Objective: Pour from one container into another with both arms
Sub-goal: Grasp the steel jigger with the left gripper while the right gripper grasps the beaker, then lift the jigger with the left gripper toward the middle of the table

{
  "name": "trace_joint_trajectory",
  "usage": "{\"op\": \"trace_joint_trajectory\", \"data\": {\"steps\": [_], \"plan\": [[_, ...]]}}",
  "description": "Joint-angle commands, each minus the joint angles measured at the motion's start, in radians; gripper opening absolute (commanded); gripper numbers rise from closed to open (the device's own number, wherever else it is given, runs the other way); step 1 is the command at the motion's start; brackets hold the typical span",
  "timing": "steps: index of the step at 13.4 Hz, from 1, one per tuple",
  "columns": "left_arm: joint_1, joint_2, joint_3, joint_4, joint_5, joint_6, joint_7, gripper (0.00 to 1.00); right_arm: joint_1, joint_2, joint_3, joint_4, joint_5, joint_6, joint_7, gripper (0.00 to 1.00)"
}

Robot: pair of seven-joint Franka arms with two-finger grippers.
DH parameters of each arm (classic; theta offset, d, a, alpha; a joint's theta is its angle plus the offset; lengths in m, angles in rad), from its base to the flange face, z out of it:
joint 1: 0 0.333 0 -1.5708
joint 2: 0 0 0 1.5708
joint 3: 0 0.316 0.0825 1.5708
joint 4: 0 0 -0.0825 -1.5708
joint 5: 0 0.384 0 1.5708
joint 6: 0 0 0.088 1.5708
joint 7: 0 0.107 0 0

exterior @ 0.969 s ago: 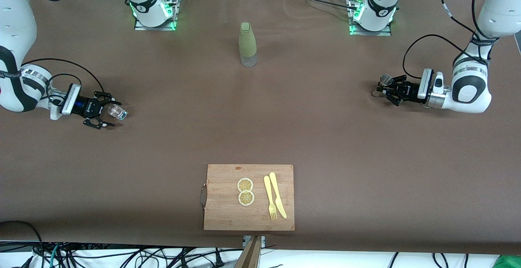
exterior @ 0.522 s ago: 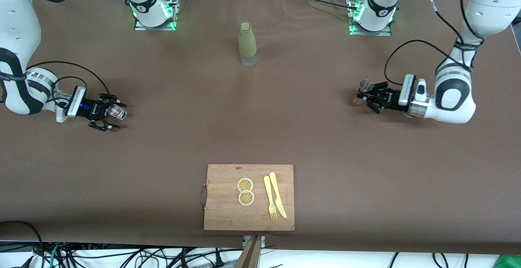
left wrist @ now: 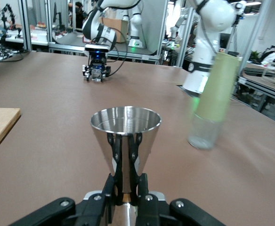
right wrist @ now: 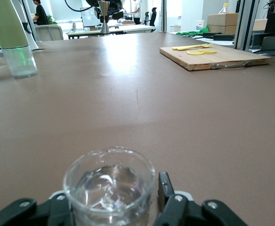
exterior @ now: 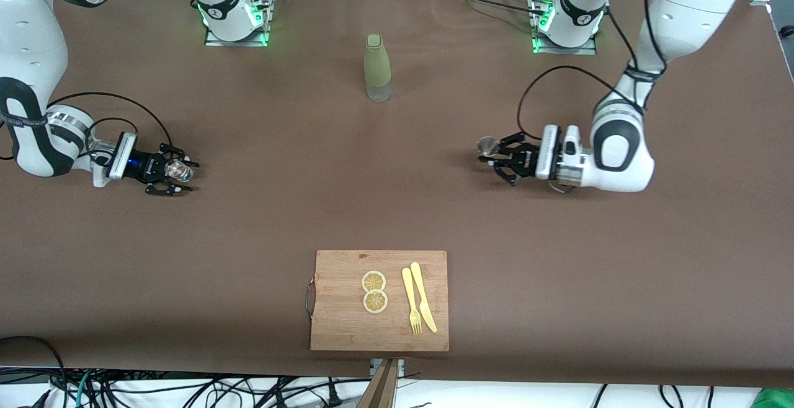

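The silvery hourglass jigger (exterior: 487, 145) stands upright in my left gripper (exterior: 490, 157), which is shut on its narrow waist, above the bare table between the middle and the left arm's end. In the left wrist view the jigger (left wrist: 125, 136) rises straight from the shut fingers (left wrist: 113, 188). The small clear faceted glass (exterior: 179, 172) stands on the table at the right arm's end. My right gripper (exterior: 175, 176) is low around it, open, one finger on each side. In the right wrist view a thin gap separates the glass (right wrist: 109, 188) from the finger on the right.
A tall olive-green bottle (exterior: 377, 67) stands mid-table, toward the robots' bases. A wooden cutting board (exterior: 341, 327) lies near the front edge, carrying two lemon slices (exterior: 374, 291) and a yellow plastic fork and knife (exterior: 419, 299). Brown tabletop lies between the two grippers.
My left arm has carried the jigger from its end of the table toward the middle. My right gripper has slid further around the glass and its fingers have narrowed.
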Motion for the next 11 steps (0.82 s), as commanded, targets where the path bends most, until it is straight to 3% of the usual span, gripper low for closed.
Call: {"op": "trace_joint_trajectory", "data": {"steps": [1, 4, 8, 11], "plan": [[-0.107, 0.02, -0.006, 0.085, -0.066, 0.086, -0.13, 0.0, 0.003, 0.025, 0.003, 0.012, 0.021, -0.016, -0.05, 0.6], [-0.234, 0.085, -0.006, 0.165, -0.141, 0.195, -0.24, 0.0, 0.007, 0.025, 0.012, 0.02, 0.02, -0.016, -0.05, 0.48], [-0.4, 0.184, -0.005, 0.286, -0.321, 0.34, -0.272, 0.0, 0.007, 0.023, 0.032, 0.035, 0.021, -0.016, -0.04, 0.42], [-0.483, 0.234, 0.007, 0.378, -0.369, 0.445, -0.315, 0.0, 0.01, 0.023, 0.032, 0.038, 0.035, -0.018, -0.04, 0.33]]}}
